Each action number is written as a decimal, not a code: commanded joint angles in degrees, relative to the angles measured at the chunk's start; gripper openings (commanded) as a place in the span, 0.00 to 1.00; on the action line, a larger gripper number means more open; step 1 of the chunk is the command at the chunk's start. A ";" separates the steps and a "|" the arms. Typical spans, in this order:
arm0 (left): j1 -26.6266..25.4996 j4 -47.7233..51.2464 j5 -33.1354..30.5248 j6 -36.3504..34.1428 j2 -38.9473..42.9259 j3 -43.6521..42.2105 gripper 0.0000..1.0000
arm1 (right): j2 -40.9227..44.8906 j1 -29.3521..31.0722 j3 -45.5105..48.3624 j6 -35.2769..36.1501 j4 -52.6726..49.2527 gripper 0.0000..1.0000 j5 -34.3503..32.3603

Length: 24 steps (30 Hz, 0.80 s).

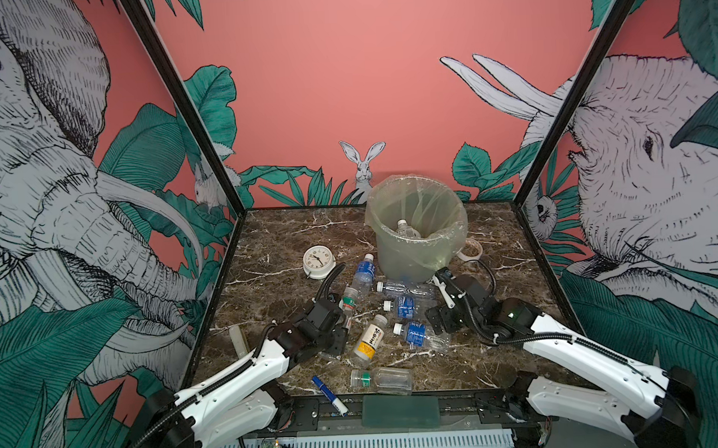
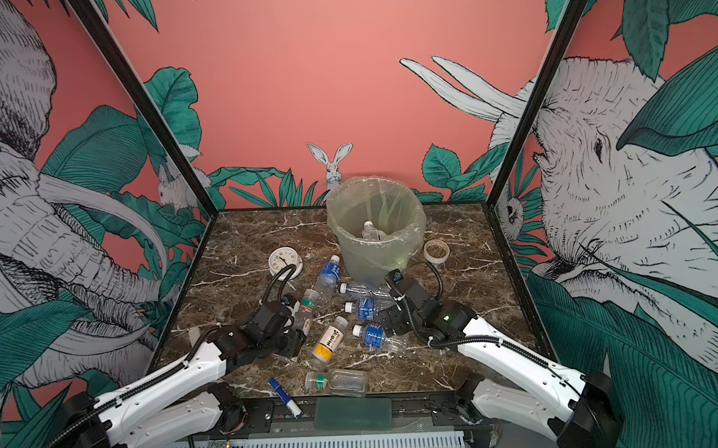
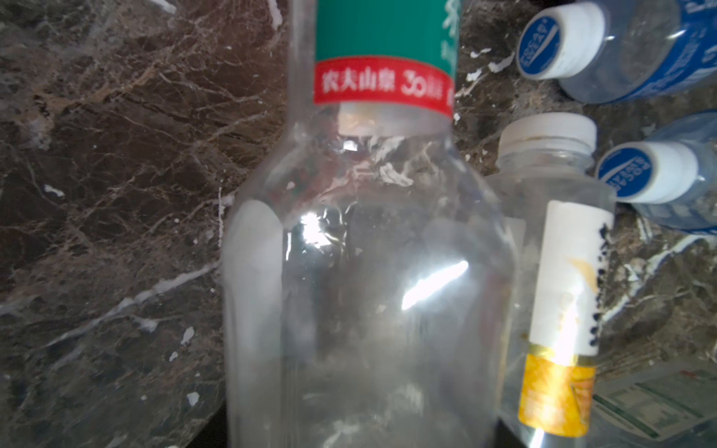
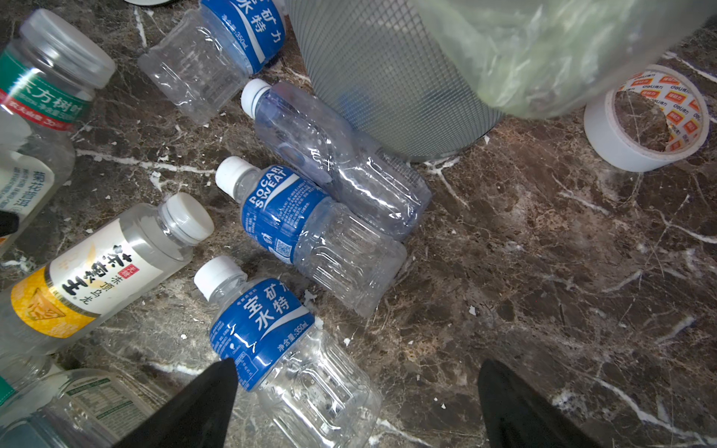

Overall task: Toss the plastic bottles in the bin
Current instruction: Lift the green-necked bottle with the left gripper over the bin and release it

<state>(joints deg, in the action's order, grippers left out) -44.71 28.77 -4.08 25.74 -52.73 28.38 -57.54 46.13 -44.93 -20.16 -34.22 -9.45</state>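
— Bottles, location: what do you read on the table (image 4: pixel 562 271)?

— You find one white-capped bottle (image 1: pixel 405 228) already inside the bin (image 1: pixel 396 265), which stands toward the back of the table. The others lie on their sides in front of it. An unlabelled bottle (image 4: pixel 329 155) rests right at the bin's foot. Three blue-labelled bottles (image 4: pixel 279 217) lie next to it, and a yellow-labelled bottle (image 4: pixel 89 279) lies just beside those. A green-collared bottle (image 1: pixel 383 381) lies near the front edge.

— Grippers, condition?

— Check the left gripper (image 1: pixel 340 323): its fingers are clamped on the green-labelled bottle (image 3: pixel 368 271), which fills the left wrist view close up. Check the right gripper (image 4: pixel 357 362): its fingers stand wide apart above one blue-labelled bottle and grip nothing.

— Other items?

— You see a clock (image 1: pixel 318 260) left of the bin in both top views and a tape roll (image 4: pixel 640 128) near the bin's right side. A marker pen (image 1: pixel 329 395) lies at the front edge, beside the green-collared bottle.
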 commanded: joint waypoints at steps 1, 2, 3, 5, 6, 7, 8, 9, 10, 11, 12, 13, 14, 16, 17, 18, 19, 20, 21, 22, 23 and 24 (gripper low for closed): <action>-0.29 -1.82 -1.32 1.15 5.14 -1.79 0.60 | 1.24 0.28 0.50 -0.42 1.02 0.99 -0.90; -0.30 -2.33 -1.46 0.98 6.97 -2.21 0.60 | 1.29 0.28 0.54 -0.46 1.04 0.99 -0.92; -0.32 -2.85 -1.55 0.80 8.48 -2.66 0.60 | 1.37 0.28 0.54 -0.46 1.00 0.99 -0.92; -0.37 -4.01 -1.49 0.38 12.57 -3.49 0.60 | 1.55 0.28 0.59 -0.40 1.08 0.99 -0.94; -0.29 -4.52 -1.33 0.12 14.38 -3.89 0.60 | 1.64 0.28 0.54 -0.40 1.08 0.99 -0.93; -0.35 -4.85 -1.34 -0.11 16.59 -4.18 0.60 | 1.77 0.29 0.54 -0.45 1.10 0.99 -0.94; -0.32 -5.48 -1.35 -0.32 19.11 -4.58 0.60 | 1.86 0.28 0.48 -0.37 1.16 0.99 -0.95; -0.36 -5.86 -1.54 -0.60 21.06 -4.73 0.59 | 1.97 0.28 0.54 -0.34 1.09 0.99 -0.92; -0.30 -6.16 -1.76 -0.85 23.31 -4.82 0.59 | 2.07 0.28 0.48 -0.32 1.17 0.99 -0.92; -0.30 -6.59 -2.14 -1.29 25.37 -4.79 0.58 | 2.16 0.28 0.45 -0.25 1.19 0.99 -1.06; -0.32 -6.79 -2.40 -1.87 26.96 -4.61 0.58 | 2.17 0.33 0.41 -0.23 1.19 0.99 -1.01; -0.29 -6.95 -2.84 -2.57 28.62 -4.17 0.58 | 2.17 0.28 0.25 -0.15 1.15 0.99 -1.04; -0.35 -7.13 -3.20 -3.16 29.74 -3.63 0.57 | 2.17 0.28 0.20 -0.09 1.09 0.99 -1.01; -0.32 -8.03 -3.80 -4.98 31.36 -1.71 0.57 | 2.25 0.28 -0.09 0.02 1.00 0.99 -1.03; -0.32 -8.69 -3.75 -5.85 31.46 -0.66 0.57 | 2.26 0.32 -0.23 0.12 0.91 0.99 -1.16; -0.33 -9.53 -3.81 -6.85 31.27 0.78 0.57 | 2.31 0.28 -0.38 0.18 0.84 0.99 -1.09; -0.29 -10.58 -3.79 -7.92 30.54 2.26 0.58 | 2.34 0.28 -0.51 0.32 0.81 0.99 -1.09; -0.30 -11.38 -3.83 -8.91 29.58 3.84 0.58 | 2.43 0.28 -0.66 0.38 0.81 0.99 -1.19; -0.30 -12.83 -3.88 -10.16 28.13 6.03 0.58 | 2.43 0.30 -0.84 0.55 0.73 0.99 -1.15; -0.29 -14.25 -3.74 -11.16 26.30 8.25 0.58 | 2.51 0.33 -1.10 0.58 0.53 0.99 -1.18; -0.29 -15.72 -3.52 -12.27 24.50 10.42 0.58 | 2.52 0.28 -1.33 0.79 0.43 0.99 -1.18; -0.30 -17.69 -3.13 -13.42 21.99 12.75 0.58 | 2.65 0.28 -1.54 0.90 0.40 0.99 -1.25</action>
<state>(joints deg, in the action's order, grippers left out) -44.86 19.14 -6.92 16.82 -27.18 35.64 -55.99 46.13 -44.95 -19.99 -34.11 -9.67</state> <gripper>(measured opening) 0.584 0.993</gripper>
